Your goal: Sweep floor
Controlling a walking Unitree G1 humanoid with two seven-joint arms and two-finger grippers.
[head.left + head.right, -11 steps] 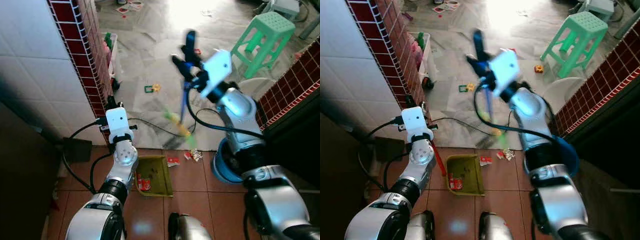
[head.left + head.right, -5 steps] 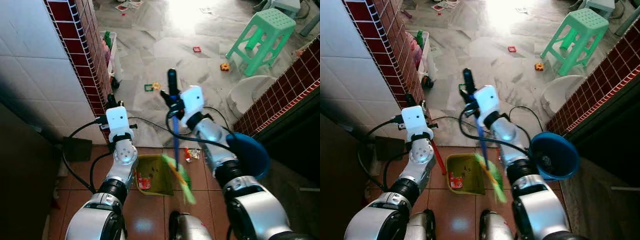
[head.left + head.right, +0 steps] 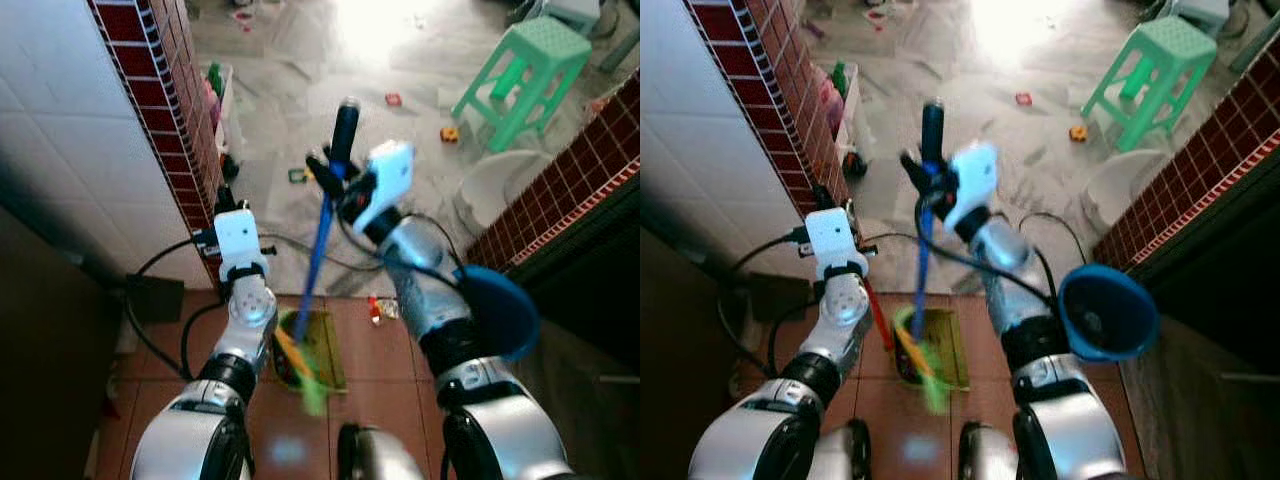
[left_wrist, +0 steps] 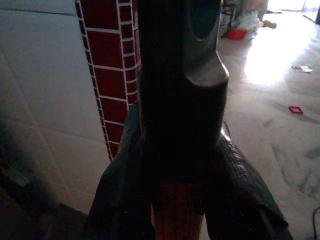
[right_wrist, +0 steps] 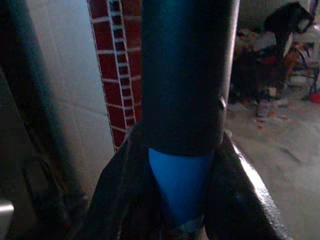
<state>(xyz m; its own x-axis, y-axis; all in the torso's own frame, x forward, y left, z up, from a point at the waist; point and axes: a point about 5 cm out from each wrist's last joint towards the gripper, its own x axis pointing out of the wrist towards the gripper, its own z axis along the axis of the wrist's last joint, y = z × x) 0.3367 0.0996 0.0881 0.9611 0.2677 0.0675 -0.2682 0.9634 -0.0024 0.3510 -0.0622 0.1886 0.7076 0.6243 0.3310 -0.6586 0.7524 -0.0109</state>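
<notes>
Here, line by line:
Right pincer (image 3: pixel 338 182): clamped round the black grip of the broom (image 3: pixel 316 252), raised above the floor at the middle of the head views; in the right wrist view the black grip (image 5: pixel 182 70) and blue shaft sit tight between its fingers (image 5: pixel 120 200).
Broom: blue shaft slanting down toward the robot's left; its green and yellow bristles (image 3: pixel 300 365), blurred, lie over the dustpan (image 3: pixel 326 345).
Left pincer (image 4: pixel 175 200): closed on a red handle (image 3: pixel 876 312) that runs down to the dustpan; the left wrist view shows that red shaft gripped between its dark fingers (image 4: pixel 117 195).
Dustpan: yellow-green, flat on the reddish tile floor (image 3: pixel 385 360) just in front of the robot, beside the left forearm.
Litter: a small red-and-white scrap (image 3: pixel 374 306) lies on the tile just right of the dustpan, near the edge where tile meets pale marble floor (image 3: pixel 290 90); small coloured bits (image 3: pixel 393 99) are scattered farther out on the marble.
Left edge: a white-tiled wall with a red brick corner (image 3: pixel 165 120) stands close beside the left arm.
Right edge: a low red brick wall (image 3: pixel 570 190) borders the right; a green stool (image 3: pixel 520 65) stands well apart, and a blue round object (image 3: pixel 1108 312) sits by the right arm.
Open room: the bright marble between the two walls lies open ahead.
</notes>
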